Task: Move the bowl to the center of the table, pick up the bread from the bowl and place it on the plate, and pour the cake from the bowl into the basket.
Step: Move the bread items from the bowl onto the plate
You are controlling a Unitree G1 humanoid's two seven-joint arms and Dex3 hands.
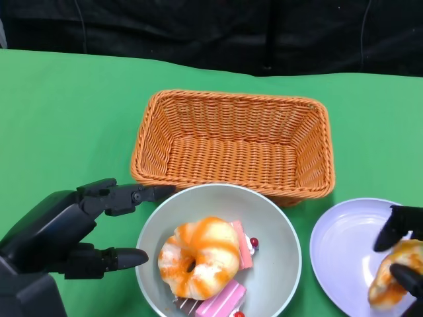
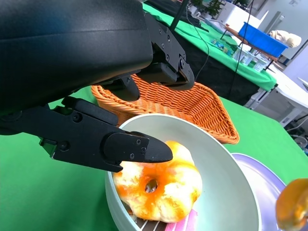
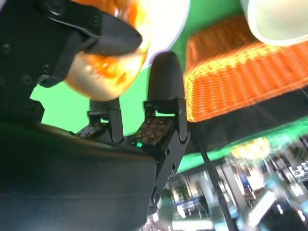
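Observation:
A grey-green bowl (image 1: pixel 272 212) stands near the table's front edge, just before the basket. In it lie a round orange-glazed bread (image 1: pixel 198 254) and pink cake slices (image 1: pixel 221 298). My left hand (image 1: pixel 59 231) is open beside the bowl's left rim, its fingers spread toward it and holding nothing. My right hand (image 1: pixel 400 247) grips a second glazed bread (image 1: pixel 393 274) over the right part of the white plate (image 1: pixel 340 241). The right wrist view shows its fingers (image 3: pixel 110 33) pressed on that bread (image 3: pixel 103 72). The left wrist view shows the bowl (image 2: pixel 226 183) and its bread (image 2: pixel 163 187) under my left hand (image 2: pixel 96 96).
An empty orange wicker basket (image 1: pixel 231 142) stands right behind the bowl, almost touching it. Green cloth covers the table, with a dark drop beyond its far edge. The plate's right side runs out of the head view.

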